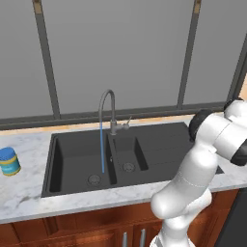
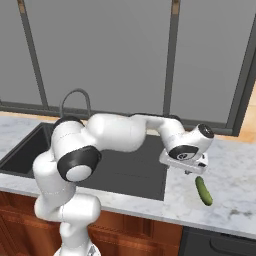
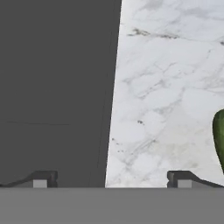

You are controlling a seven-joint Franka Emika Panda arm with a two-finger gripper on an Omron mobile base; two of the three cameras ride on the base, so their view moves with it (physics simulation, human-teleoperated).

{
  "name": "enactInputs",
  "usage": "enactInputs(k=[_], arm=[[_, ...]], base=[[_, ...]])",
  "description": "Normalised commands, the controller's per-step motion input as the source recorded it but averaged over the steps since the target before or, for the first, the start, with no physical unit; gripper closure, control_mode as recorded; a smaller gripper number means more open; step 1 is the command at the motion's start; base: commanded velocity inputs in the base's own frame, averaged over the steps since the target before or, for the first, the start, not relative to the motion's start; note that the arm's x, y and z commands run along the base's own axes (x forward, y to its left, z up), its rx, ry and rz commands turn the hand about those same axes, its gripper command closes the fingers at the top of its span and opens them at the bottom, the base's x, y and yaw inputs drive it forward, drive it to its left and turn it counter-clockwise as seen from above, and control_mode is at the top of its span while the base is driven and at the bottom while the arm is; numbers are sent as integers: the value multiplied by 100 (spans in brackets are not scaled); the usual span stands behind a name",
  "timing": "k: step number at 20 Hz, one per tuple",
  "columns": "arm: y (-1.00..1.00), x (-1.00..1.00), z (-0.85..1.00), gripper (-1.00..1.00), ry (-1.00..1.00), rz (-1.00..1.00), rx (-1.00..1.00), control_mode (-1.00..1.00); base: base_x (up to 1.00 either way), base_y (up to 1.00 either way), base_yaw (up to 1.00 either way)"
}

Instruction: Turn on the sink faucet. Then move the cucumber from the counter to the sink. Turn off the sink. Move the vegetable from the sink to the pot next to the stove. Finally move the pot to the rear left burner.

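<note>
The tool hangs wide open with nothing in it, over the edge where the dark sink meets the white tabletop. The green cucumber lies on the tabletop just beside it. Water runs from the sink faucet. A blue jar stands far off.

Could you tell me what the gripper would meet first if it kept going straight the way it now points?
Probably the bare counter right at the sink edge. The gripper points down with open jaws straddling that edge; the cucumber lies off to one side, likely missed.
</note>
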Motion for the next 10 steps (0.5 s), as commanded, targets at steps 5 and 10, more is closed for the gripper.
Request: enactInputs(k=[5, 10], arm=[[-61, -9, -38, -100, 0, 6, -8, -100], [-76, -1, -17, -100, 0, 7, -1, -100]], base=[[0, 0, 0], [0, 0, 0]])
